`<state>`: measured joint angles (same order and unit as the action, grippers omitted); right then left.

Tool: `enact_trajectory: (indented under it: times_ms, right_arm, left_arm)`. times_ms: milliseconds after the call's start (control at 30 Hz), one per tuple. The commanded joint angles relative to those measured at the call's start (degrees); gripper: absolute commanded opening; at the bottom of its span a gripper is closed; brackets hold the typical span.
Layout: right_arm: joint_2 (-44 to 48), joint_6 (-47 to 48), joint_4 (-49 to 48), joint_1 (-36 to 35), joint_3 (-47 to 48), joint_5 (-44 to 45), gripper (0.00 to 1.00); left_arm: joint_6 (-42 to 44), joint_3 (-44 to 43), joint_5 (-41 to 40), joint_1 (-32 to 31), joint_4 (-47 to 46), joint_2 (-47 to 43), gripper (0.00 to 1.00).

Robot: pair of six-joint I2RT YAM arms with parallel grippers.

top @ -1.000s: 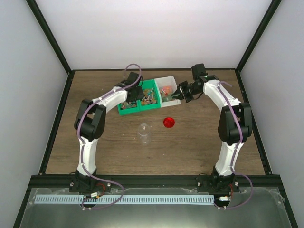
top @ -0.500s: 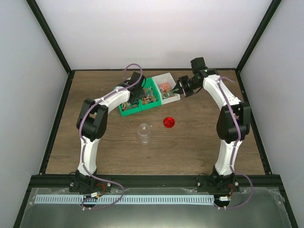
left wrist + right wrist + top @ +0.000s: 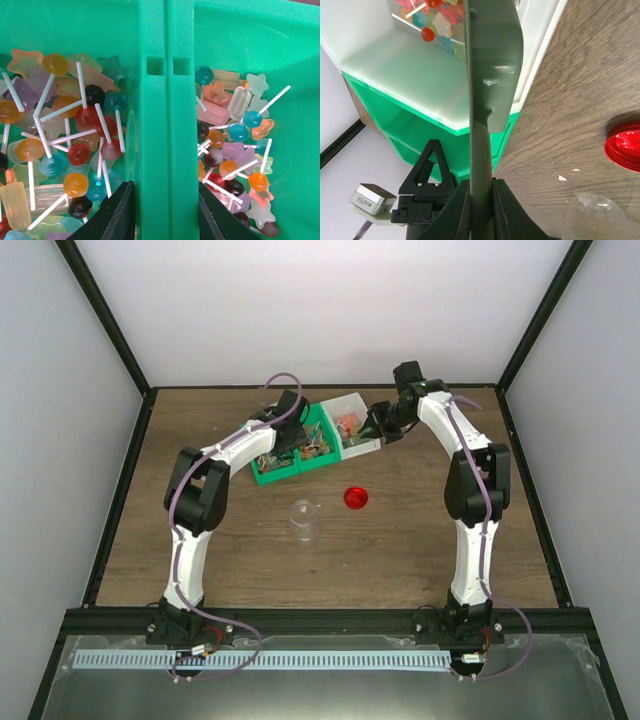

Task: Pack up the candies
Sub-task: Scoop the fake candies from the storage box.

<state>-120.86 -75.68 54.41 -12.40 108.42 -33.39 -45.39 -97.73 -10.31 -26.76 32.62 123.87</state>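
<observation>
Top external shows the right hand (image 3: 380,426), clamped on the scoop (image 3: 490,75), now farther back beside the white bin (image 3: 352,406) than a second ago. Left hand (image 3: 165,210) stays clamped on the wall between the green bins (image 3: 167,100); candies (image 3: 75,145) fill both.

**Right arm drawn in, bins turned slightly**

The right hand (image 3: 376,427), closed on the scoop (image 3: 490,75), has been carried a little farther from the bases and to the left. It has been kept by the near part of the white bin's right side. The right arm's elbow has been pulled in toward the centre of the counter (image 3: 420,530). The left hand (image 3: 291,436) has been shifted slightly rightward over the green bins (image 3: 268,472). The joined row of bins has been turned slightly.
</observation>
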Motion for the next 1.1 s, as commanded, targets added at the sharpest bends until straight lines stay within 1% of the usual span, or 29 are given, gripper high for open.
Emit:
enact_trajectory:
  times_ms: [0, 100, 233, 367, 433, 500, 600, 667, 733, 867, 967, 1033, 1067]
  right_arm:
    - [-3.05, 0.2, 4.4, -0.06, 2.19, 3.05, 0.01]
    - [-4.5, 0.08, 3.33, -0.11, 2.12, 4.14, 0.01]
    - [-8.66, 0.48, 1.47, -0.11, 3.09, 3.33, 0.01]
    - [-11.74, 1.33, -3.9, 0.1, 2.09, 0.6, 0.01]
    - [-12.28, 1.28, -8.96, 0.33, -0.25, -1.78, 0.01]
    - [-11.71, 0.36, -14.86, 0.34, -3.86, -2.21, 0.01]
    - [-10.1, -1.54, -28.42, 0.82, -11.31, -5.55, 0.01]
    - [-9.03, -3.56, -41.31, 1.29, -17.31, -9.08, 0.01]
    - [-8.45, -5.05, -45.79, 1.81, -19.85, -9.88, 0.01]
    - [-6.8, -2.12, -42.29, 2.38, -17.57, -10.23, 0.01]
    - [-4.49, -2.23, -41.54, 2.55, -17.83, -10.44, 0.01]
    - [-3.46, -1.5, -34.11, 2.56, -15.44, -8.89, 0.01]
    - [-3.16, -0.34, -28.53, 2.48, -13.25, -6.24, 0.01]
  left_arm:
    - [-5.34, -1.4, 5.56, -0.52, 1.39, 3.71, 0.04]
    - [-5.52, -1.94, 6.33, -0.59, 1.71, 4.4, 0.04]
    - [-4.81, -3.99, 7.71, -0.5, 3.38, 6.49, 0.04]
    - [-3.33, -5.38, 8.5, -0.57, 5.08, 7.26, 0.04]
    - [-2.29, -5.2, 9.77, -0.53, 4.77, 7.37, 0.04]
    - [-1.83, -5.23, 10.76, -0.54, 4.91, 7.72, 0.04]
    - [-1.39, -5.32, 11.58, -0.55, 5.25, 7.96, 0.04]
    - [-1.12, -5.36, 12.01, -0.5, 5.47, 7.96, 0.04]
    - [-1.32, -5.3, 11.72, -0.49, 5.78, 7.92, 0.04]
    - [-2.22, -5.93, 9.87, -0.38, 5.86, 7.87, 0.04]
    - [-3.16, -6.13, 11.11, -0.22, 4.15, 8.24, 0.04]
    - [-4.14, -6.81, 11.51, -0.15, 3.88, 8.94, 0.04]
    - [-4.38, -7.11, 11.08, -0.19, 4.1, 9.13, 0.04]
